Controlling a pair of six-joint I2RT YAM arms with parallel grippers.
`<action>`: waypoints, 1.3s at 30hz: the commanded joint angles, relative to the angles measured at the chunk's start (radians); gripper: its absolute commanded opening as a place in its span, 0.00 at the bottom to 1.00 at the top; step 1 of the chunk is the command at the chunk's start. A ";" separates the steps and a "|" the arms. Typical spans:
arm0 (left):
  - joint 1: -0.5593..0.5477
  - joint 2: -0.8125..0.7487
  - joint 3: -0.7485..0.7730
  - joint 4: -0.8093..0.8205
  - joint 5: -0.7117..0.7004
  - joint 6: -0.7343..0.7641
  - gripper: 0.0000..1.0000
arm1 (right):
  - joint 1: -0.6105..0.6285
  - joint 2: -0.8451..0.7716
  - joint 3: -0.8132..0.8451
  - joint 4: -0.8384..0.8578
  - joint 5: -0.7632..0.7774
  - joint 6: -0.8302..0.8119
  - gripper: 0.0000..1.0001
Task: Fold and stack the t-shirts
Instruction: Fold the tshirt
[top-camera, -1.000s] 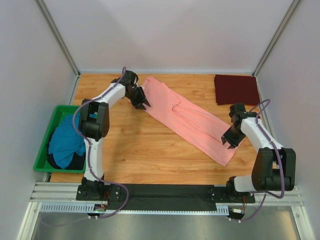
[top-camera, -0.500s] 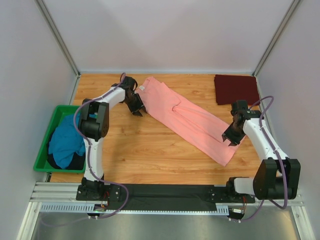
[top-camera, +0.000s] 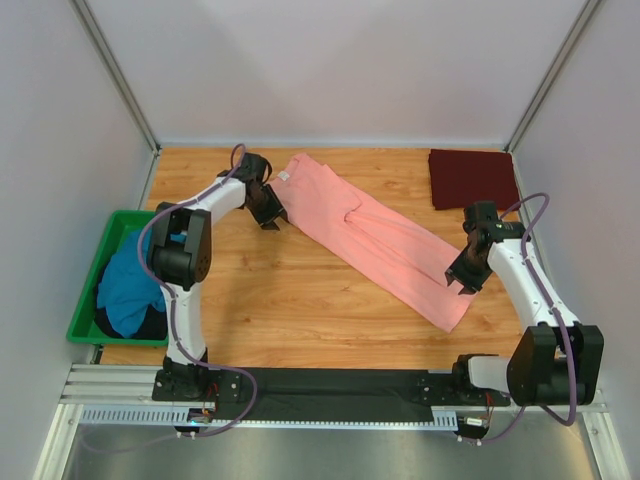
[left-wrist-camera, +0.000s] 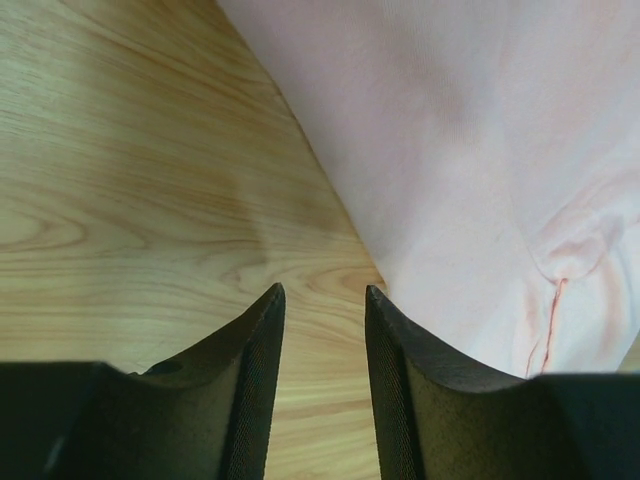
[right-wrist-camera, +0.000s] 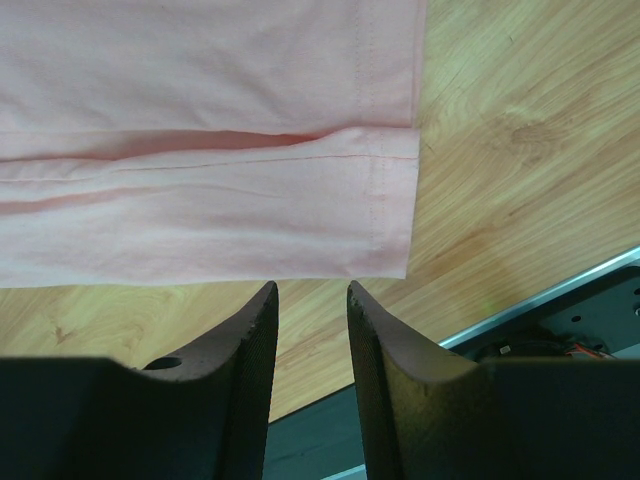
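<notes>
The salmon-pink t-shirt (top-camera: 375, 235) lies as a long strip, slanting from the back left to the front right of the table. My left gripper (top-camera: 268, 213) is open just off the strip's upper left edge; in the left wrist view my left gripper (left-wrist-camera: 325, 292) has only bare wood between its fingers, with the pink shirt (left-wrist-camera: 470, 150) to the right. My right gripper (top-camera: 462, 281) is open beside the strip's hem end. In the right wrist view my right gripper (right-wrist-camera: 312, 290) is empty, just short of the pink shirt's hem (right-wrist-camera: 200, 210). A folded maroon t-shirt (top-camera: 472, 178) lies at the back right. A teal-blue t-shirt (top-camera: 130, 280) sits in the bin.
The green plastic bin (top-camera: 85, 300) stands at the table's left edge beside the left arm. Grey walls close in the back and both sides. A black strip and metal rail (top-camera: 330, 385) run along the near edge.
My left gripper has drawn a little to the left, off the pink shirt's edge. The right arm's elbow has swung outward while its gripper stays by the hem.
</notes>
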 joint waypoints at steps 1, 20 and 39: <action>-0.007 -0.041 0.022 0.016 -0.027 -0.044 0.45 | 0.004 -0.008 0.014 0.000 0.019 -0.018 0.35; -0.025 0.088 0.108 -0.096 -0.137 -0.070 0.41 | 0.004 -0.039 0.015 0.000 0.034 -0.038 0.35; -0.016 -0.014 0.147 -0.139 -0.189 -0.022 0.36 | 0.013 -0.143 0.061 -0.103 -0.107 -0.016 0.36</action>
